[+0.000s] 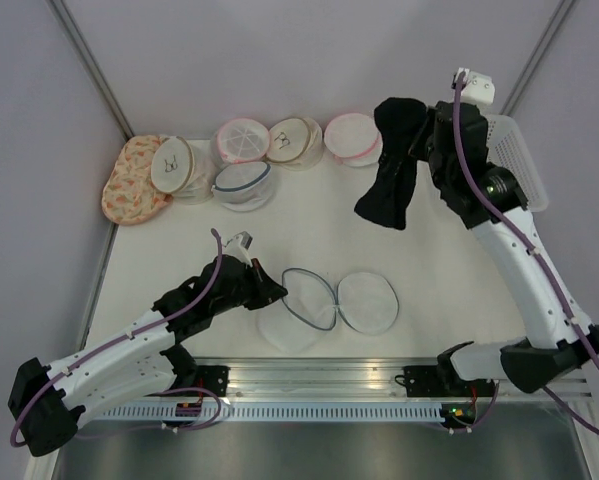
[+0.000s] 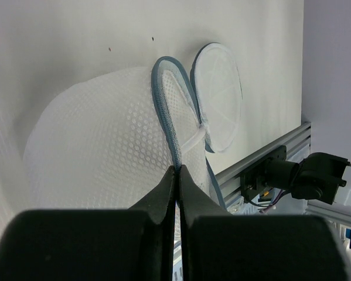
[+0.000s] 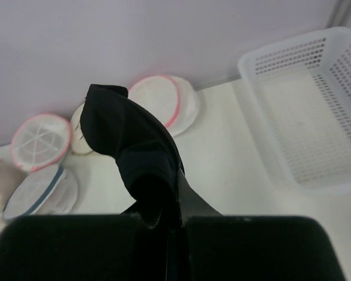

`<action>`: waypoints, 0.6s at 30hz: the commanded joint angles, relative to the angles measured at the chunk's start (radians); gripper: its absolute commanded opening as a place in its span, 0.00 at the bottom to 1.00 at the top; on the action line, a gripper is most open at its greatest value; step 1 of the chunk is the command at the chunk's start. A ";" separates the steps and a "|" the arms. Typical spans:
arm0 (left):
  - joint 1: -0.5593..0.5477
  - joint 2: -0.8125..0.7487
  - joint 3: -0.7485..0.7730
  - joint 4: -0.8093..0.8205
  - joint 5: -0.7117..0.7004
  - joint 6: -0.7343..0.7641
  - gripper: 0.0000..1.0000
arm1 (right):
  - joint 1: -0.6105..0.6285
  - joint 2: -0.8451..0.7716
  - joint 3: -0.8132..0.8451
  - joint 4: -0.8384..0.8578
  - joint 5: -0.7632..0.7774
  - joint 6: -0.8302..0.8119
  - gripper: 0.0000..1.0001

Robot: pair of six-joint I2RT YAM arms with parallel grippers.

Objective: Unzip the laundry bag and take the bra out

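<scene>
The laundry bag (image 1: 324, 300) is lying unzipped on the tabletop (image 1: 449, 260) near the front rail, w/ its two round mesh halves spreading side by side: the flat lid half is sitting to the right and the domed half w/ the grey-blue zipper rim to the left. The left claw (image 1: 277, 292) is reaching in low from the left and clamping tight on that rim. In the left wrist cam its fingers (image 2: 163, 193) are pressing together w/ the blue edge of the bag running straight into them. The bra (image 1: 389, 180) is already out of the bag and is hanging in the air over the back-right part of the tabletop, well apart from the bag, drooping as a black bundle below the right claw (image 1: 421, 130). In the right wrist cam that claw is gripping the bra (image 3: 134, 137), though how much cloth is sitting btwn the fingers is hard to tell, since the fabric is covering the tips. A white plastic basket (image 1: 519, 160) is standing just beside the right arm at the back right. Along the back wall, pink-rimmed mesh bags (image 1: 244, 140), beige-rimmed bags w/ a bra drawing (image 1: 174, 165), another blue-rimmed bag (image 1: 244, 185) and a floral pouch (image 1: 129, 185) are lying in a row.
</scene>
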 commanded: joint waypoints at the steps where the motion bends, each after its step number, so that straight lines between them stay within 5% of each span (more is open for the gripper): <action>1: -0.007 -0.003 0.018 0.012 0.016 -0.016 0.02 | -0.133 0.105 0.127 0.021 0.010 -0.019 0.00; 9: -0.007 0.031 0.034 0.014 0.041 -0.005 0.02 | -0.424 0.376 0.417 0.027 -0.006 0.044 0.00; 18: -0.007 0.038 0.002 0.014 0.037 -0.005 0.02 | -0.609 0.651 0.547 0.051 -0.080 0.142 0.00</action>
